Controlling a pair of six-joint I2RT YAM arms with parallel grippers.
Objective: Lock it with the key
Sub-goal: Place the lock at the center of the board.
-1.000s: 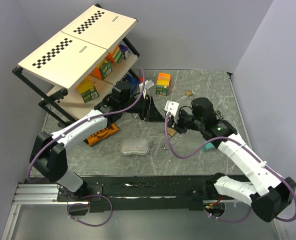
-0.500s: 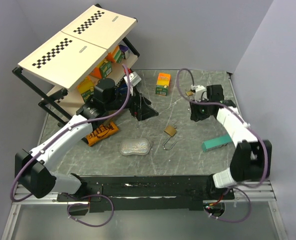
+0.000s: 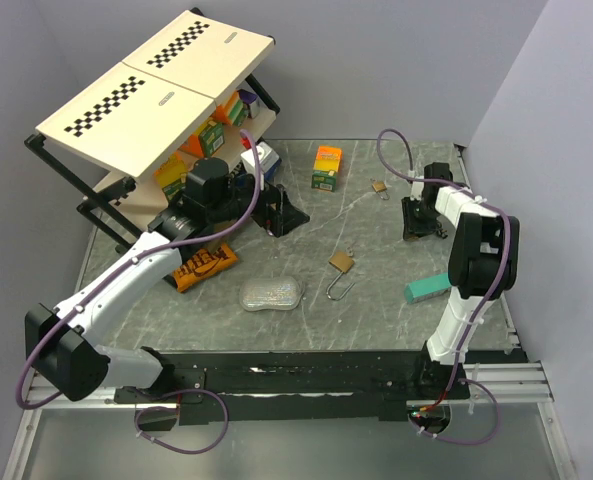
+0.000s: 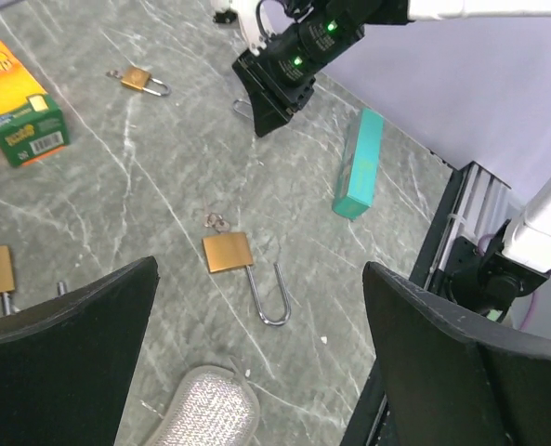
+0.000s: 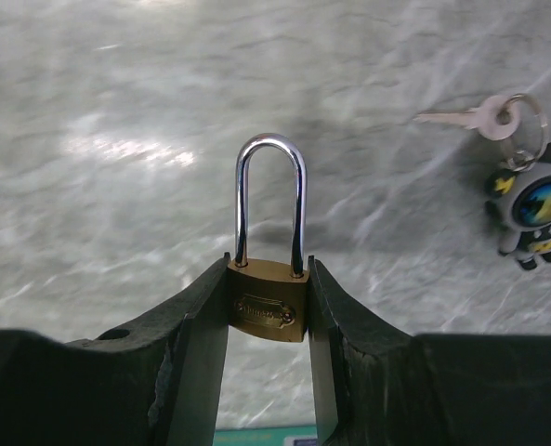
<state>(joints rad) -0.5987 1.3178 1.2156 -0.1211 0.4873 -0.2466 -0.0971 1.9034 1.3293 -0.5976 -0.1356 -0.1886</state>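
My right gripper [image 5: 268, 265] is shut on the body of a brass padlock [image 5: 266, 299], whose steel shackle [image 5: 271, 200] stands up with both legs seated in the body. A key on a ring with an astronaut charm [image 5: 484, 116] lies on the table to its right. In the top view the right gripper [image 3: 417, 216] hangs at the far right of the table. My left gripper [image 3: 282, 212] is open and empty near the rack. Below it in the left wrist view lies a second brass padlock [image 4: 229, 252], its shackle [image 4: 273, 299] swung open and small keys [image 4: 216, 221] at its body.
A small padlock [image 3: 379, 186] lies at the back, near an orange-and-green box [image 3: 326, 167]. A teal box [image 3: 428, 288], a silver mesh pouch [image 3: 272, 293] and an orange snack bag [image 3: 201, 265] lie nearer the front. A rack [image 3: 146, 110] with boxes fills the left.
The two grippers have parted from the table's middle. My left gripper opened and drew back toward the rack. My right arm swung to the far right with its padlock.
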